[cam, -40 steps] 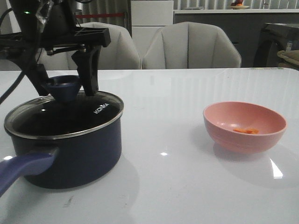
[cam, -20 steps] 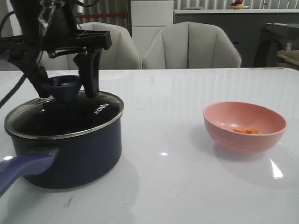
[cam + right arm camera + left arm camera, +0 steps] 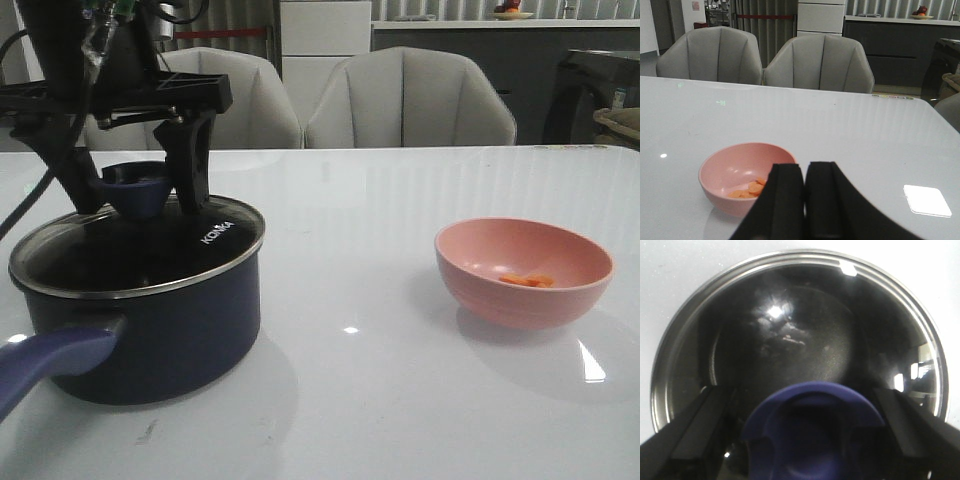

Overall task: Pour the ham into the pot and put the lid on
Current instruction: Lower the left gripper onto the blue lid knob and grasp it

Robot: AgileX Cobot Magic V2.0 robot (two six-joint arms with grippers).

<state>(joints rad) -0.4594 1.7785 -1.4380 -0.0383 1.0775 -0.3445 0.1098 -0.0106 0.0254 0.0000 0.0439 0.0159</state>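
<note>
the lid (image 3: 190,250) between the left gripper's (image 3: 140,195) matt black fingers (image 3: 193,165) is clear glass with a shiny metal rim. the pot (image 3: 160,330) below looks matt dark navy. the table (image 3: 380,400) is smooth and reflective; the pink bowl (image 3: 523,270) has a soft satin sheen.

White table (image 3: 400,200) (glossy): pot (image 3: 150,330), pink bowl (image 3: 523,272).
</note>
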